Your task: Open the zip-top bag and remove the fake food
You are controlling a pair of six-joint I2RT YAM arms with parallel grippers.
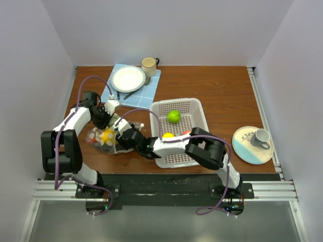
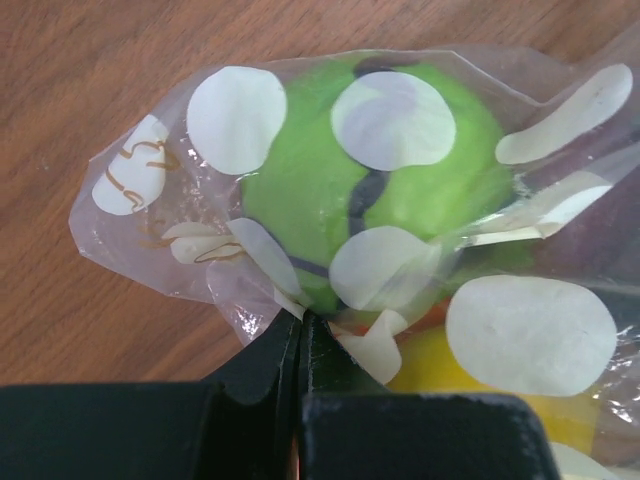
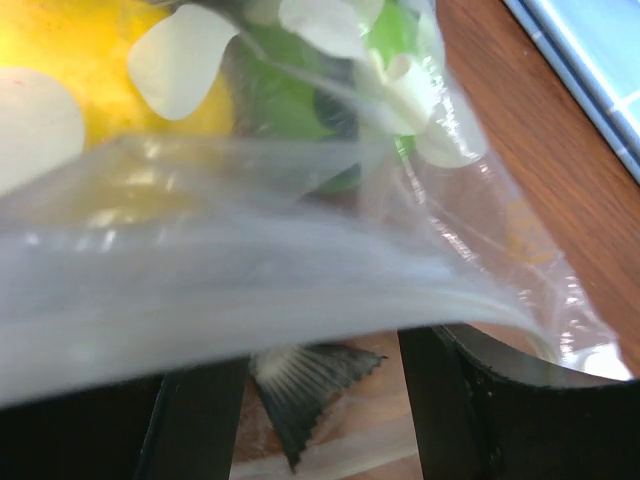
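The zip-top bag (image 1: 102, 138), clear with white dots, lies on the table left of the basket. The fake food inside shows green (image 2: 370, 180) and yellow (image 2: 470, 375). My left gripper (image 1: 104, 119) is at the bag's far end. Its jaws are shut on a fold of the bag's plastic (image 2: 300, 318). My right gripper (image 1: 124, 135) is at the bag's right end. In the right wrist view its fingers (image 3: 470, 400) stand apart, and the bag's zip rim (image 3: 250, 290) lies blurred across them. A dark ridged piece (image 3: 300, 400) shows between the fingers. I cannot tell what it is.
A white perforated basket (image 1: 194, 108) stands to the right and holds a green fruit (image 1: 174, 116), a yellow one (image 1: 168, 135) and a red one (image 1: 186, 132). A plate (image 1: 128, 78) and mug (image 1: 149, 64) stand on a blue mat at the back. A saucer with a cup (image 1: 254, 143) is at the right.
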